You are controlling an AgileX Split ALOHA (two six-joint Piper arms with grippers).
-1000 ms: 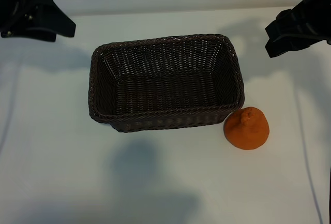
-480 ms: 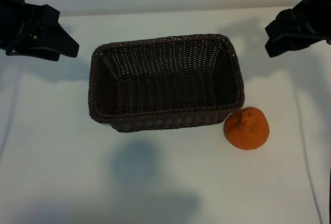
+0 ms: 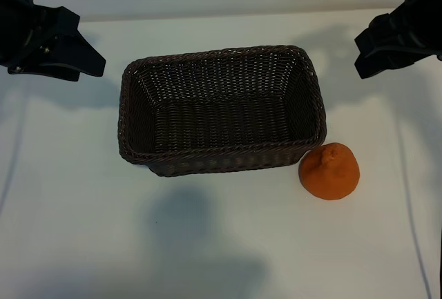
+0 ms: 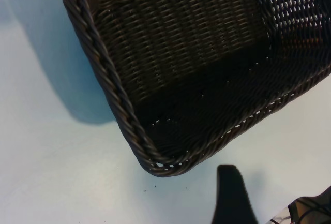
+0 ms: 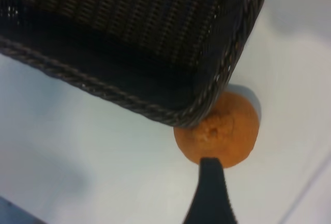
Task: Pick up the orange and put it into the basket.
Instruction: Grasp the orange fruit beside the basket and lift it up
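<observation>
The orange [image 3: 329, 171] sits on the bench touching the basket [image 3: 221, 154], below and inward of the right hand [image 3: 376, 47], which is nearer. Both the right hand and the left hand [image 3: 83, 50] stand wide and empty.

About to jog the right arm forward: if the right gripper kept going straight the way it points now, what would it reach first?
Most likely the orange: in the right wrist view it lies just beyond the visible finger, beside the basket corner. Depth is unclear, so it might reach the table just short of it.
</observation>
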